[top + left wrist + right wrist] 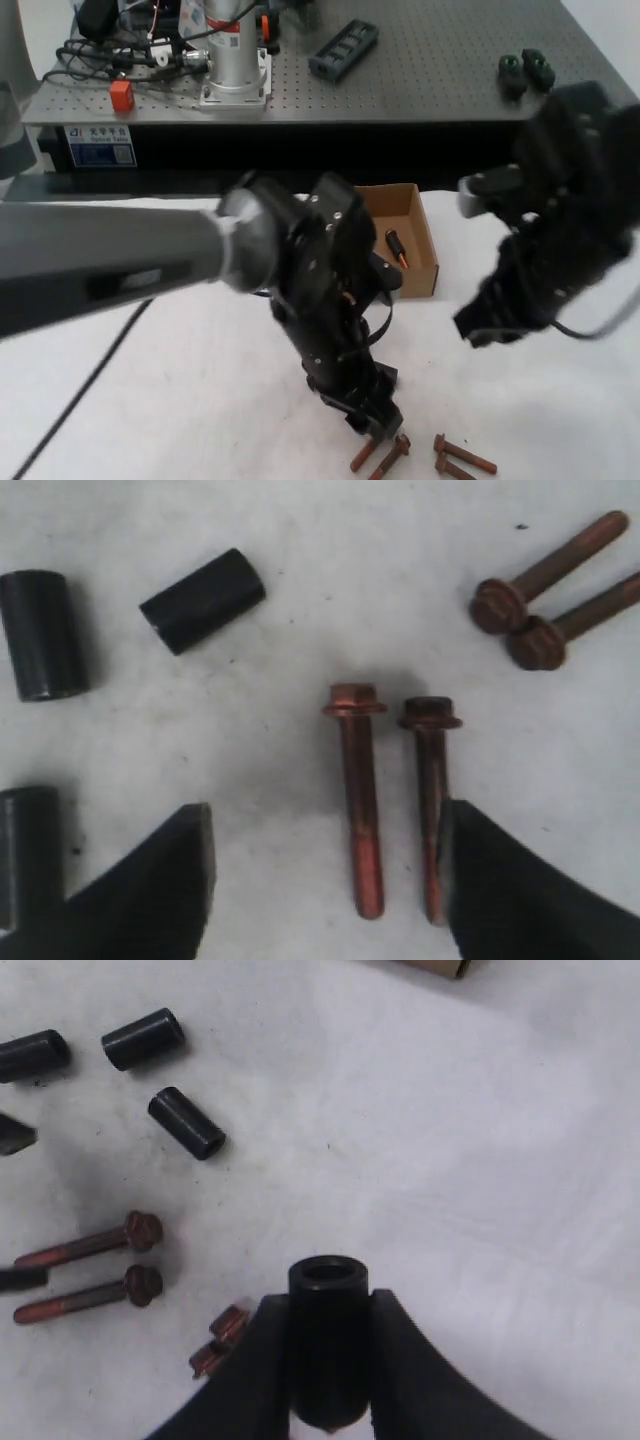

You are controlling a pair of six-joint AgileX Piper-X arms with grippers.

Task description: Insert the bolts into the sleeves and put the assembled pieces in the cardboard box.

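My left gripper (pixel 325 820) hangs open just above the white cloth, its fingers straddling two copper bolts (pixel 360 800) (pixel 430 800) that lie side by side. Two more bolts (pixel 545 580) lie farther off, and three black sleeves (pixel 203 598) (pixel 42 632) (pixel 28 850) rest beside them. The right gripper (pixel 328 1302) is shut on a black sleeve (pixel 328 1278), held upright above the cloth with its open end showing. In the high view the left gripper (pixel 375 425) is low by the bolts (pixel 390 458), while the right arm (pixel 530 290) is raised to the right.
The cardboard box (pixel 425 235) stands open behind the arms, with one dark piece with a copper tip (pixel 397 248) inside. A perforated metal bench (pixel 450 70) with equipment runs along the back. White cloth (pixel 180 400) covers the work surface.
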